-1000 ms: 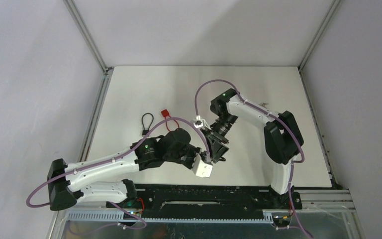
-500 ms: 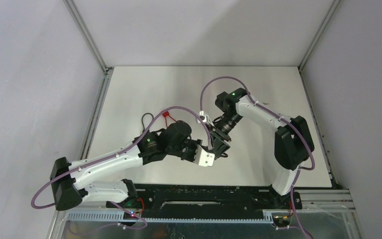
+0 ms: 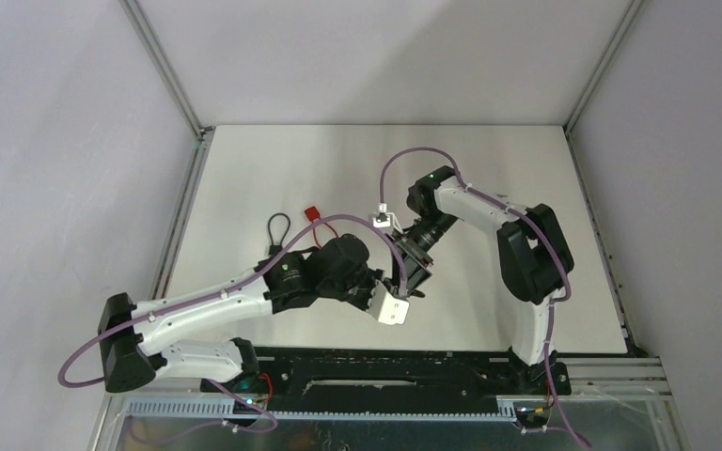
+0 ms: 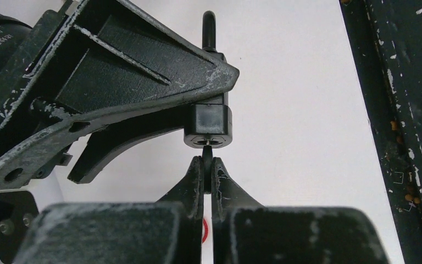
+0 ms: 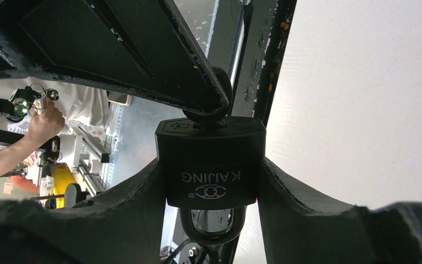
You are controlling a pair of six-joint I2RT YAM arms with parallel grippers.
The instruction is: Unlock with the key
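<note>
Over the last second the two joined wrists have shifted slightly over the table [image 3: 489,169]. The right elbow has swung outward and come back.

**State.** The left gripper [image 4: 207,170] is fully closed on the key [image 4: 207,158], whose tip meets the keyway in the underside of the padlock [image 5: 209,157]. The right gripper [image 5: 210,184] stands about half open, with its fingers clamped on both flanks of the padlock body. The shackle shows no visible release.

**Hazards.**
- The key is held in a thin pinch, so turning torque can slip it between the pads.
- If the blade and keyway are off-axis, rotation is likely to bind or bend the blade.
- The padlock can twist in the side clamp and absorb the turn.

**Clearance.** Both grippers work in the air near the dark rail [image 3: 385,360] at the table's near edge, so little room remains on that side. The cable loop [image 3: 278,228] and the red tag [image 3: 312,214] lie close together, just left of the grippers. Open table lies beyond.
</note>
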